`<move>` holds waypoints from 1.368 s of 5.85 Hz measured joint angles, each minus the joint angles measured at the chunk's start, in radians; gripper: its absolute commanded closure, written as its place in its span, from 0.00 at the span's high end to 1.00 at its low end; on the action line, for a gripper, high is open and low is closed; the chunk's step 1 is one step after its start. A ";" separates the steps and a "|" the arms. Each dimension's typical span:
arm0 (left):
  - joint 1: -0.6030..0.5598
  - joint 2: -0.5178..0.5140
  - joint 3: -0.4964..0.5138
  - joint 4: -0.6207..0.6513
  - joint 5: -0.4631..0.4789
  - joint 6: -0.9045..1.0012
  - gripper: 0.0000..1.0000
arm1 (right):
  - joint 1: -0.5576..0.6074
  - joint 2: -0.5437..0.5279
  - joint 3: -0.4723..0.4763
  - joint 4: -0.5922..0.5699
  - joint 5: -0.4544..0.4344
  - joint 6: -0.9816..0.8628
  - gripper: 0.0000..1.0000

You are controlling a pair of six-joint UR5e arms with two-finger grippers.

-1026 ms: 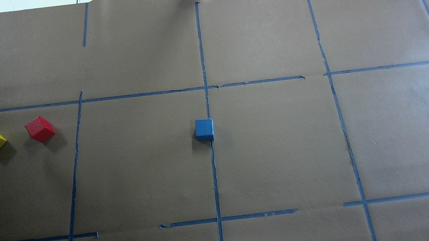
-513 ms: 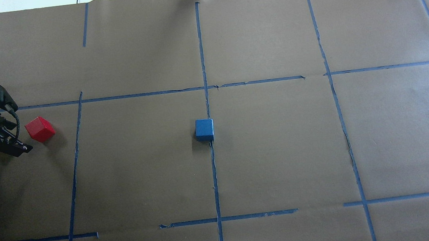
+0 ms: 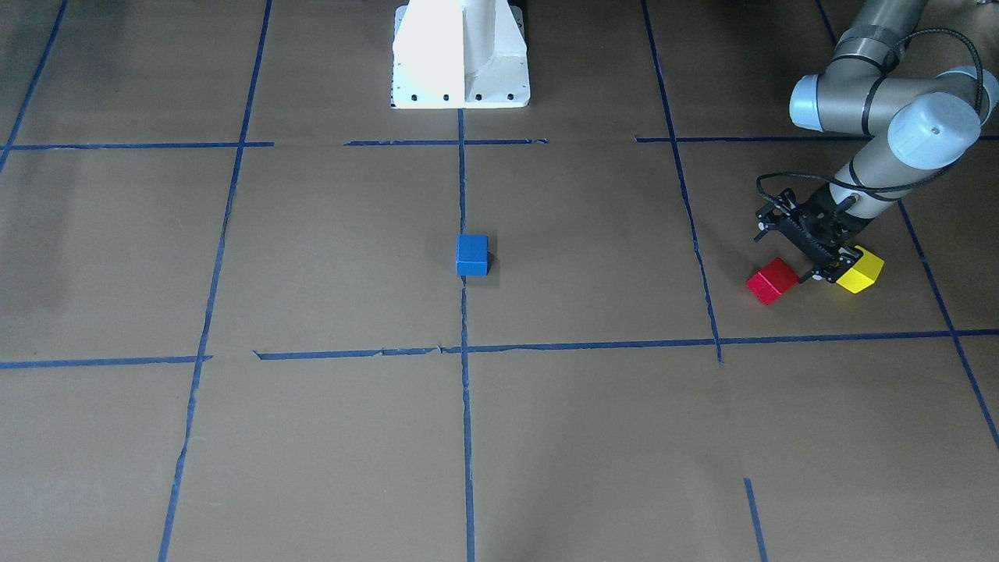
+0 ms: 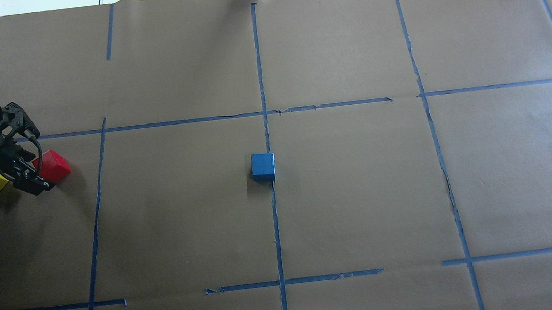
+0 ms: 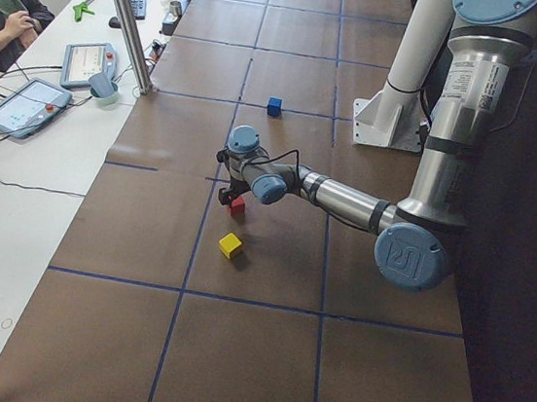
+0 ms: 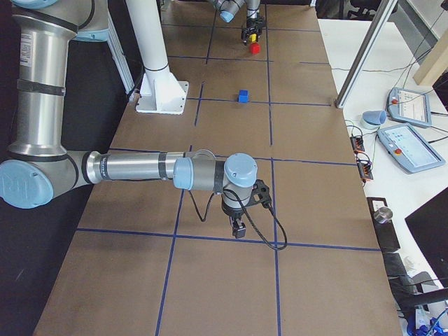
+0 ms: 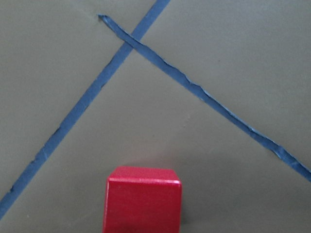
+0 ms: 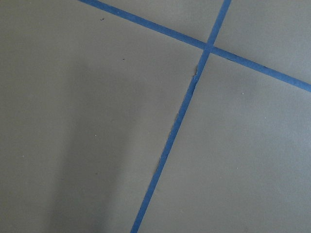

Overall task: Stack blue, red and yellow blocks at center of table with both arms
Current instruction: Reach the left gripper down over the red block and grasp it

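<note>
Two fingers of my left gripper [image 4: 36, 183] hung just beside the red block [image 4: 54, 164], width I couldn't tell; I judged they should centre squarely over it before descending.

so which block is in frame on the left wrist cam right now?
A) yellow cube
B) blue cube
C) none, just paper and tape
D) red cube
D: the red cube block sits at the bottom middle of the left wrist view, with no other block in that frame; the blue cube block is away at the table's centre.
</note>
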 measured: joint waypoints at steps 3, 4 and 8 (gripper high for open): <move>0.001 -0.006 0.019 -0.013 0.000 -0.001 1.00 | 0.000 0.001 0.000 0.000 0.000 0.000 1.00; 0.001 -0.008 0.024 -0.016 0.001 -0.004 1.00 | 0.000 0.001 0.000 0.001 0.000 0.000 1.00; 0.001 -0.053 0.103 -0.017 0.005 -0.009 0.52 | 0.000 0.000 -0.001 0.000 -0.001 0.000 1.00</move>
